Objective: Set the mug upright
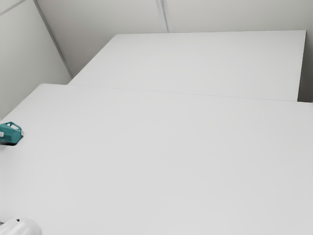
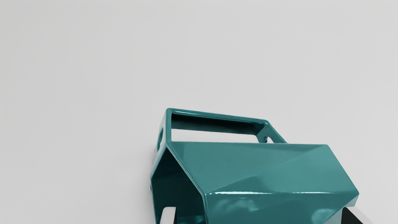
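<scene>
Exterior view: near nine o'clock from the centre we see the glossy teal, faceted, ceramic-looking mug (image 1: pixel 11 134) lying on its side on the smooth white table (image 1: pixel 156 161); a rounded white shell (image 1: pixel 22 228), probably part of our arm, sits near eight o'clock. Wrist view: our black two-finger gripper (image 2: pixel 258 214) is open, one pale-backed finger (image 2: pixel 168 216) by the mouth, the other by the base, nothing clamped. With the mouth as twelve o'clock, the squared teal handle (image 2: pixel 217 115) lies at three. If we close along this length, the finger at twelve could slip into the hollow mouth or catch the rim, tipping the mug askew. The slanted base facets at six may let the other pad skid, and a lopsided squeeze could roll the body towards its handle, which might snag when we turn it up.
</scene>
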{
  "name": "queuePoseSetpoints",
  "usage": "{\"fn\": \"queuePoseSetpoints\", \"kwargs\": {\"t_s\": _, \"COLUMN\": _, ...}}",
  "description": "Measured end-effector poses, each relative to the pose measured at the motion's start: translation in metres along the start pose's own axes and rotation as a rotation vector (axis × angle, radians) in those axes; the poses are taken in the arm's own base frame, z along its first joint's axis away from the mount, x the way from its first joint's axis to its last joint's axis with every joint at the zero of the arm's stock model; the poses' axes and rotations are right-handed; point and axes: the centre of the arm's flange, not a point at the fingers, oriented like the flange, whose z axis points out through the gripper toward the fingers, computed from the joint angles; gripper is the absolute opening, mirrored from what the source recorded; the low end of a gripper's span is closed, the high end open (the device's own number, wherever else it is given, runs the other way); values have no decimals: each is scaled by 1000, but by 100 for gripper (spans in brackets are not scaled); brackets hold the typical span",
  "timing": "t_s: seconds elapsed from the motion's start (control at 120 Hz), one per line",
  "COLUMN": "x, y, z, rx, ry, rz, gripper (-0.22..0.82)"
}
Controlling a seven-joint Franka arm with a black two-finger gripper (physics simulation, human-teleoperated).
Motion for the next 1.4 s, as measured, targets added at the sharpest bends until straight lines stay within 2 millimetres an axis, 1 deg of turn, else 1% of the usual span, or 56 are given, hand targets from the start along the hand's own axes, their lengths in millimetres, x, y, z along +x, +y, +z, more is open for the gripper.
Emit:
{"fn": "queuePoseSetpoints", "kwargs": {"t_s": 0.133, "x": -3, "y": -1, "z": 4, "rx": -7, "ry": 10, "rz": -4, "gripper": 55}}
{"fn": "queuePoseSetpoints", "kwargs": {"t_s": 0.233, "x": -3, "y": 0, "z": 7, "rx": -11, "ry": 16, "rz": -3, "gripper": 52}}
{"fn": "queuePoseSetpoints", "kwargs": {"t_s": 0.45, "x": -2, "y": 0, "z": 7, "rx": -13, "ry": 30, "rz": -3, "gripper": 35}}
{"fn": "queuePoseSetpoints", "kwargs": {"t_s": 0.708, "x": 3, "y": 1, "z": 9, "rx": -16, "ry": 34, "rz": 2, "gripper": 24}}
{"fn": "queuePoseSetpoints", "kwargs": {"t_s": 0.875, "x": 7, "y": 3, "z": 11, "rx": -19, "ry": 33, "rz": 6, "gripper": 15}}
{"fn": "queuePoseSetpoints", "kwargs": {"t_s": 0.967, "x": 10, "y": 6, "z": 11, "rx": -21, "ry": 30, "rz": 8, "gripper": 6}}
{"fn": "queuePoseSetpoints", "kwargs": {"t_s": 1.05, "x": 16, "y": 9, "z": 9, "rx": -22, "ry": 26, "rz": 12, "gripper": -5}}
{"fn": "queuePoseSetpoints", "kwargs": {"t_s": 1.117, "x": 22, "y": 12, "z": 7, "rx": -24, "ry": 22, "rz": 17, "gripper": -10}}
{"fn": "queuePoseSetpoints", "kwargs": {"t_s": 1.267, "x": 38, "y": 21, "z": 1, "rx": -24, "ry": 10, "rz": 32, "gripper": -13}}
{"fn": "queuePoseSetpoints", "kwargs": {"t_s": 1.358, "x": 54, "y": 33, "z": -6, "rx": -21, "ry": -6, "rz": 45, "gripper": -15}}
{"fn": "queuePoseSetpoints", "kwargs": {"t_s": 1.4, "x": 65, "y": 40, "z": -12, "rx": -17, "ry": -18, "rz": 55, "gripper": -15}}
